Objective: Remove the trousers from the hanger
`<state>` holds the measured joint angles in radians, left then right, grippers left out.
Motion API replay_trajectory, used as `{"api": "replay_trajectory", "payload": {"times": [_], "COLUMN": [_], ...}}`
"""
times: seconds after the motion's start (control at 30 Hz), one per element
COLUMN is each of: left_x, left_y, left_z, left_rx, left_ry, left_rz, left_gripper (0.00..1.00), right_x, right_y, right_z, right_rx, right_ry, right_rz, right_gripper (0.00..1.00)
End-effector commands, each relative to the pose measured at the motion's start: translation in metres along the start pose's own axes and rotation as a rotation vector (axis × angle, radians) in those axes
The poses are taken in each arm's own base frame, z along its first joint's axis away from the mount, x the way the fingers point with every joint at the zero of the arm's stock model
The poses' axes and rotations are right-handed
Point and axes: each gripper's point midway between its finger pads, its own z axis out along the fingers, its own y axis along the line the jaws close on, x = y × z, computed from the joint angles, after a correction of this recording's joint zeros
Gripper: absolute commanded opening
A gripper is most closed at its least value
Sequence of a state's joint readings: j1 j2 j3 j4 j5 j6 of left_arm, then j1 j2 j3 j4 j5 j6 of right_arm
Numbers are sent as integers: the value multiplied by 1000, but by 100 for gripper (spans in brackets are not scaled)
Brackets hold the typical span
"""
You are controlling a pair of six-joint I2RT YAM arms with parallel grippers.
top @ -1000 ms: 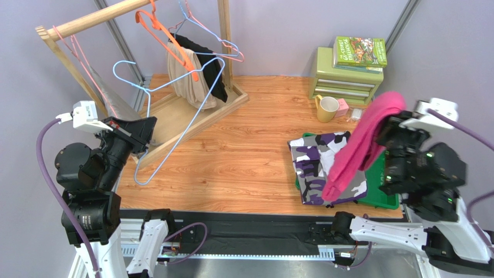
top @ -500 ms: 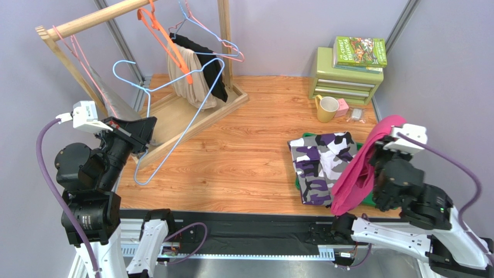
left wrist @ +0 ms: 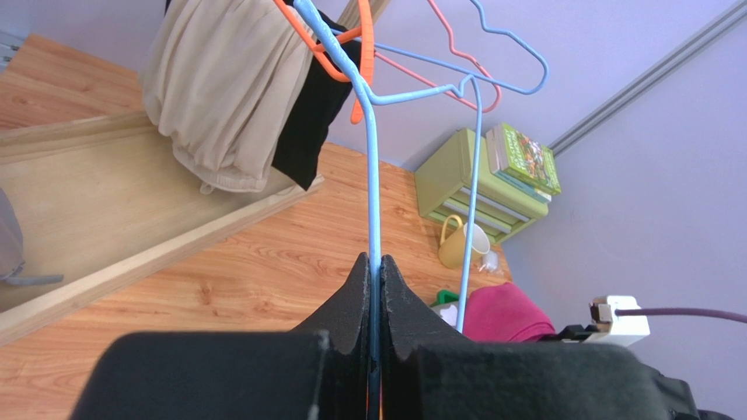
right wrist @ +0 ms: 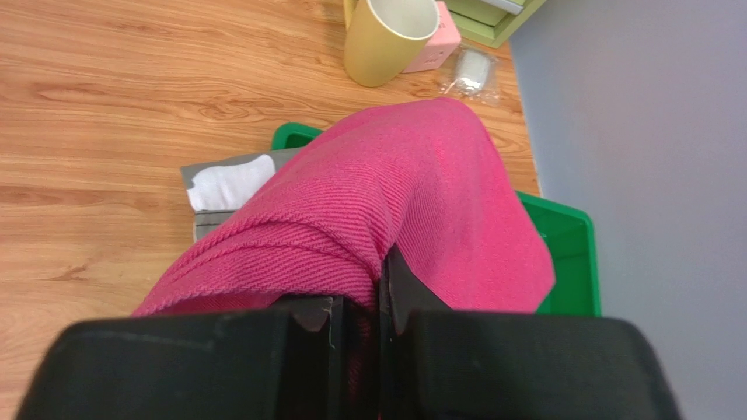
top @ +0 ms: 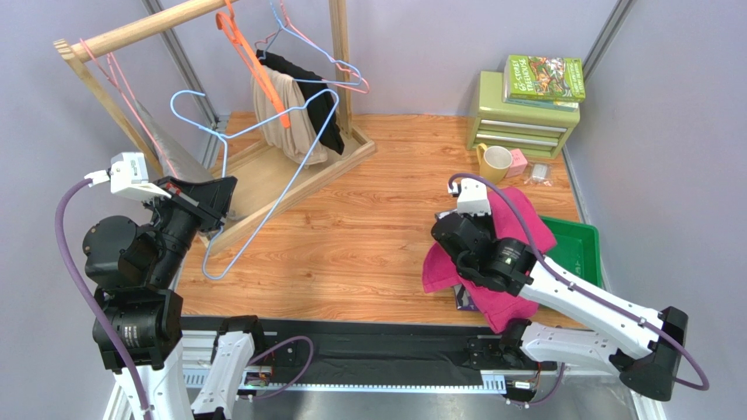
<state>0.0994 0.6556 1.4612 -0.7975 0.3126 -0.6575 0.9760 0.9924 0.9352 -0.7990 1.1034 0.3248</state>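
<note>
Evidently soft, limp knit: magenta trousers (right wrist: 421, 184) drape over right gripper (right wrist: 379, 293), pinched at a bunched fold, likely the best hold; left gripper (left wrist: 374, 276) clamps blue hanger (left wrist: 372, 175).

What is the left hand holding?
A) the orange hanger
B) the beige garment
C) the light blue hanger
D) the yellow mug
C: in the left wrist view, the left hand is shut on the wire of the light blue hanger.
</note>
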Motion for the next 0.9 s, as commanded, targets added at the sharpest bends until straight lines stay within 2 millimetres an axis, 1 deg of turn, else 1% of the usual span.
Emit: {"api": "replay_trajectory", "payload": {"times": [0.0, 0.1, 0.13, 0.2, 0.23, 0.3, 0.33, 0.37, 0.43, 0.47, 0.5, 0.57, 0.6, 0.67, 0.7, 0.77, 0.8, 0.87], "left_x": [-1, 0, 0, 1, 1, 2, 2, 2, 2, 2, 1, 2, 2, 3, 3, 3, 4, 6], "left_y": [2, 4, 4, 5, 5, 4, 4, 3, 4, 3, 3, 5, 6, 6, 6, 7, 7, 8], "left_z": [1, 0, 0, 1, 2, 2, 2, 2, 3, 2, 1, 1, 1, 0, 0, -1, -1, 0], "left_rx": [-2, -10, -10, -12, -10, -4, -5, -2, -4, -3, -2, -9, -10, -11, -12, -12, -11, -9], "left_ry": [1, 1, -1, 1, 4, 6, 4, 3, 5, 4, 1, 2, 1, 0, 2, -1, 2, 9], "left_rz": [37, 40, 41, 38, 36, 34, 33, 32, 33, 35, 40, 42, 48, 51, 54, 59, 61, 68], "left_gripper": [0, 0, 0, 0, 0, 0, 0, 0, 0, 0, 0, 0, 0, 0, 0, 0, 0, 0], "right_x": [-11, 2, 9, 13, 17, 14, 17, 9, 6, -3, -8, -17, -32, -45, -57, -73, -87, -103], "right_y": [19, 22, 20, 17, 16, 12, 10, 7, 1, -3, -4, -6, -6, -6, -6, -4, -3, 6], "right_z": [6, 8, 8, 5, 3, -1, -3, -7, -11, -15, -18, -25, -31, -39, -45, -52, -59, -66], "right_rx": [-51, -58, -59, -63, -71, -85, -91, -98, -97, -105, -121, -151, -184, -226, -259, -301, -343, -400], "right_ry": [-11, 14, 31, 43, 58, 61, 74, 67, 78, 69, 70, 73, 62, 49, 36, 14, -1, -21], "right_rz": [151, 140, 125, 146, 135, 155, 143, 163, 160, 181, 190, 196, 234, 264, 288, 319, 349, 376], "right_gripper": [0, 6, 13, 24, 35, 48, 58, 61, 71, 73, 76, 78, 80, 81, 83, 84, 86, 87]}}
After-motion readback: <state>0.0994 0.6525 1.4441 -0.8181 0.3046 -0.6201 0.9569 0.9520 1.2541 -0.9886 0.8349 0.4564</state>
